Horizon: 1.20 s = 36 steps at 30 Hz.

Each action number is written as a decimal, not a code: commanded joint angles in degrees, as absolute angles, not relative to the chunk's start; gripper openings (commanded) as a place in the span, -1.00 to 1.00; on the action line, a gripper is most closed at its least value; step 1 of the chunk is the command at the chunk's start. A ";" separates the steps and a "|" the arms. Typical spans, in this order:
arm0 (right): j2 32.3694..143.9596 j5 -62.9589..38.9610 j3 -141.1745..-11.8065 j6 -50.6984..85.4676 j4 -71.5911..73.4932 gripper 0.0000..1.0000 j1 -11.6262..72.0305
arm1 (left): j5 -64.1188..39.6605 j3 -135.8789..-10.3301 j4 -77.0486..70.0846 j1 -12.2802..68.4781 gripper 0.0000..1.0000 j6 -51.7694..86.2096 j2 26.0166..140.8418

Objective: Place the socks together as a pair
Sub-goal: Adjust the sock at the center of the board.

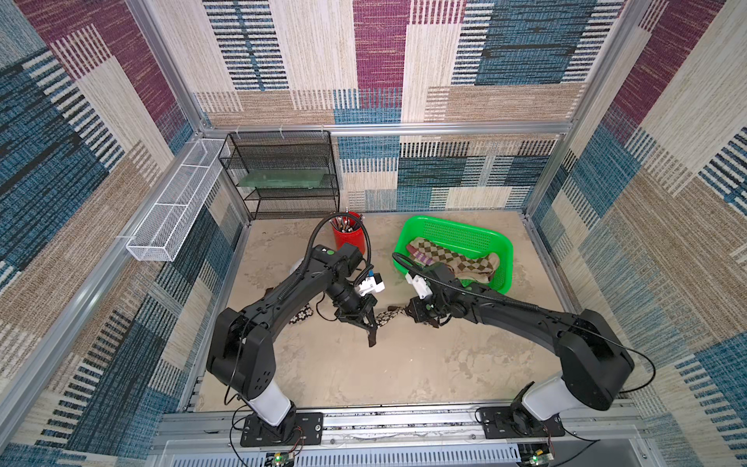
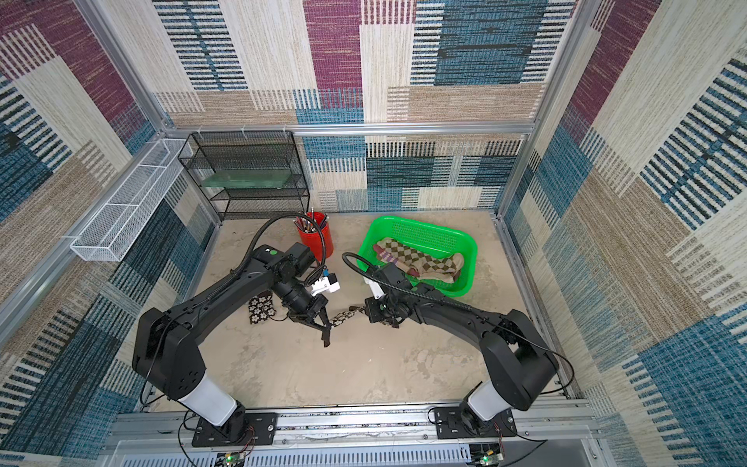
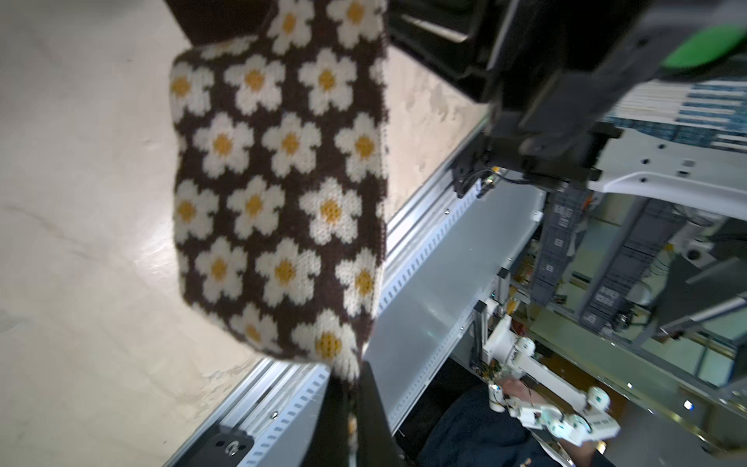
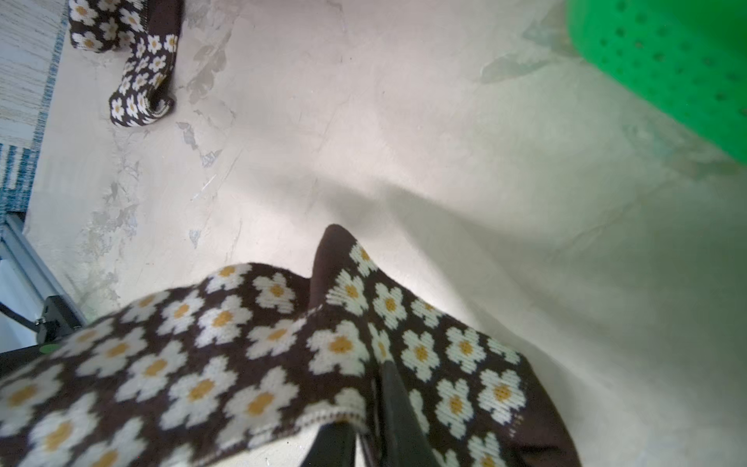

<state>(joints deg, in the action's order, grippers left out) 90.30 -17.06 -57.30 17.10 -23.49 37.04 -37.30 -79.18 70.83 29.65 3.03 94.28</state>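
A dark brown sock with white flowers (image 1: pixel 390 316) (image 2: pixel 345 316) hangs stretched between my two grippers just above the table. My left gripper (image 1: pixel 371 329) (image 3: pixel 353 404) is shut on one end of it, and the knit fills the left wrist view (image 3: pixel 279 182). My right gripper (image 1: pixel 412 313) (image 4: pixel 372 404) is closing on the sock's middle. Its matching flowered sock (image 1: pixel 301 316) (image 2: pixel 260 308) (image 4: pixel 139 68) lies on the table, partly hidden under my left arm. Brown-tan argyle socks (image 1: pixel 452 258) (image 2: pixel 420 258) lie in the green basket (image 1: pixel 444 224).
A red cup of pencils (image 1: pixel 349 234) stands behind my left arm. A black mesh shelf (image 1: pixel 283 174) sits at the back left, and a white wire tray (image 1: pixel 174 206) is on the left wall. The metal rail (image 1: pixel 364 420) runs along the front edge.
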 commanded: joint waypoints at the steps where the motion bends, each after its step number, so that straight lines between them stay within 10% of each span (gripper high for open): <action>1: 95.35 -27.38 -63.02 12.41 -28.78 -0.83 36.38 | -27.58 -80.54 71.43 29.62 -1.00 5.37 94.29; 8: 102.42 -42.78 -71.98 12.66 -36.52 -1.00 34.75 | -9.74 -81.21 68.86 29.68 -1.00 7.10 90.02; 17: 101.27 -59.44 -71.06 11.64 -49.31 -1.00 36.47 | -11.93 -78.78 73.16 29.68 -1.00 8.50 86.36; 30: 112.01 -49.24 -70.59 13.10 -47.03 -0.92 33.99 | -6.11 -87.26 75.85 30.68 -1.00 5.99 98.70; 33: 113.28 -44.23 -73.48 12.92 -47.99 -0.85 33.84 | -2.51 -90.40 75.75 31.82 -0.33 6.37 102.34; 36: 113.69 -38.42 -74.52 13.34 -48.31 -0.78 33.82 | 0.39 -93.29 74.75 32.21 -0.09 7.69 103.64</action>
<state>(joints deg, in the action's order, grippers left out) 113.34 -45.41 -73.67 13.06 -47.57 33.78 -4.23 -91.26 74.43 32.08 7.27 103.09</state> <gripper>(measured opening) 0.100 0.450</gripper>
